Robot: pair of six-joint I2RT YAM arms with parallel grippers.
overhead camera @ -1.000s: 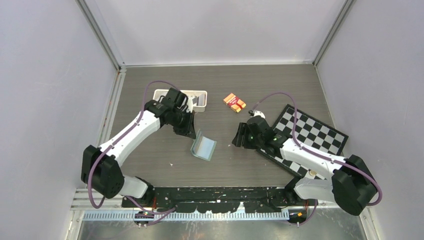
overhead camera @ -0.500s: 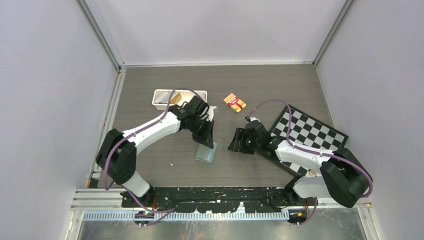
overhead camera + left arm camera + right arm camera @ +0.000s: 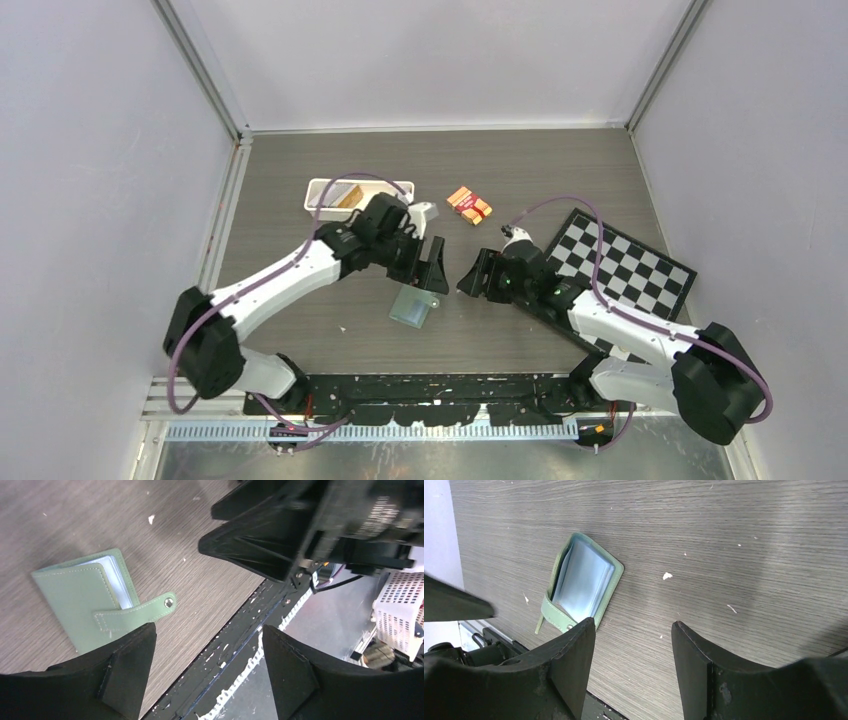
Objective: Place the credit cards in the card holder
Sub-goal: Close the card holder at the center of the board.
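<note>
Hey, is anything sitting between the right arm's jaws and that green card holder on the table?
Nothing visible. In the right wrist view, only bare wood-grain table lies between the right jaws, which stand open, and the sage-green folding card holder. The left jaws hang open above its back right edge.

white tray (image 3: 310, 197): far left | orange-red packet (image 3: 469, 205): far centre | chessboard (image 3: 630, 265): right | table (image 3: 300, 160): dark woodgrain
</note>
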